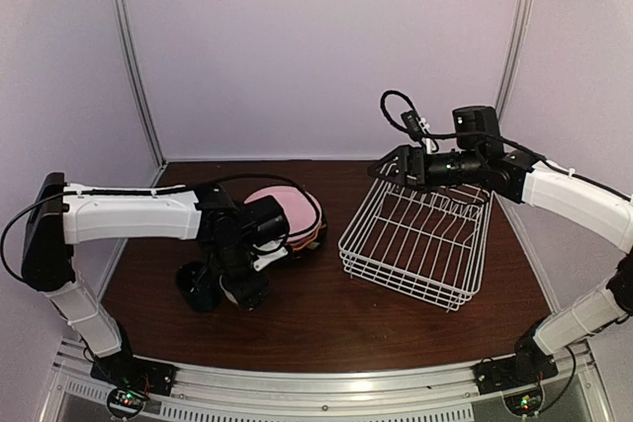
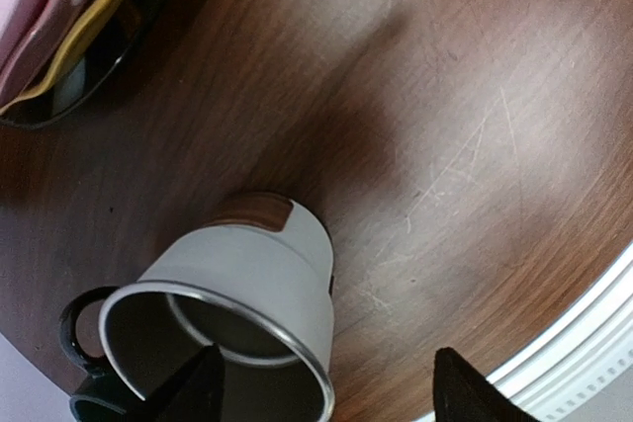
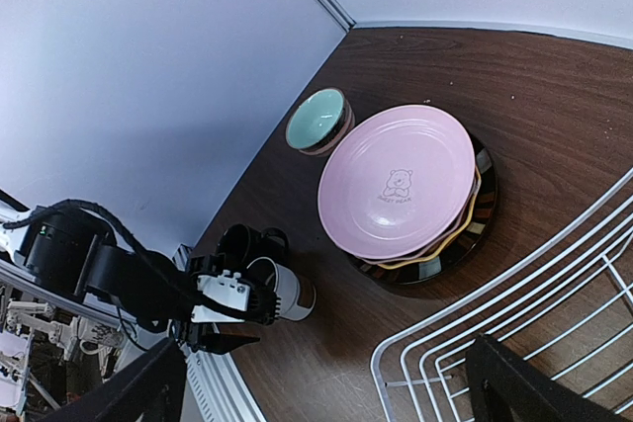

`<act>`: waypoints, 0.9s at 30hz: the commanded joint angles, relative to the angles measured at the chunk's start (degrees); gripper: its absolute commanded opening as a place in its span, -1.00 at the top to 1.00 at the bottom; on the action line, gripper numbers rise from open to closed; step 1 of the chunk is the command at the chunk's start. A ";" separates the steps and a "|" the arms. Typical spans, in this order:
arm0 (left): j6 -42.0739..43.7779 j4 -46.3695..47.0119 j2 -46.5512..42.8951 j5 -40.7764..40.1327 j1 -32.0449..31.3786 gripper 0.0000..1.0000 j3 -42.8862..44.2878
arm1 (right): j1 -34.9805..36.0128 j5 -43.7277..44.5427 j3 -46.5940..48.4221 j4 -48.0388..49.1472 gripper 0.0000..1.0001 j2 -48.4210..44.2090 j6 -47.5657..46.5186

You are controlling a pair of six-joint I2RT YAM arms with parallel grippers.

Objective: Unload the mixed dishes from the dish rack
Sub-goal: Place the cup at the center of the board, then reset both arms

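Left gripper point(image 2: 326, 375), jaws spread and empty, hangs just over the white cup point(image 2: 247, 264) beside the black cup point(image 1: 198, 286) on the table point(image 1: 326, 318), near the pink-topped plate stack point(image 3: 396, 180) and green bowl point(image 3: 318, 118), while the right gripper point(image 3: 326, 368) gapes wide above the dish rack point(image 1: 415, 244), which shows no dishes, so unloading looks nearly finished.

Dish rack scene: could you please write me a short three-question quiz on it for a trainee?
1. True or false: a plate stands in the rack.
2. What tops the stack on the table? A: a pink plate. B: a blue plate. C: a fork.
3. Which arm's end effector is by the white cup?
Key: 1 false; 2 A; 3 the left end effector, open.
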 commanded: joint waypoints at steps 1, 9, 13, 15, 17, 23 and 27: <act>0.01 -0.92 -2.58 -1.40 -0.26 -0.66 4.22 | -0.45 0.28 1.13 0.12 -0.99 -1.44 0.12; 1.07 0.95 -4.47 -7.49 -0.22 -0.95 13.13 | -0.43 1.45 1.14 -0.58 -0.99 -2.27 -0.90; 0.99 4.58 -5.01 -7.89 0.94 -0.95 18.52 | -0.45 1.85 1.04 -0.33 -0.99 -2.47 -1.32; 0.79 7.62 -5.17 -6.56 2.31 -0.95 20.88 | -0.44 2.16 0.98 -0.15 -0.99 -2.57 -1.65; 0.22 11.46 -5.45 -4.03 4.47 -0.95 22.94 | -0.44 2.66 0.98 -0.11 -0.99 -2.54 -2.08; -5.24 26.67 -7.11 8.32 14.14 -0.95 21.76 | -0.45 6.70 1.64 -0.16 -0.99 -2.72 -4.43; -8.71 31.63 -6.11 7.84 18.18 -0.95 20.17 | -0.45 9.61 1.43 2.01 -0.99 -2.00 -5.41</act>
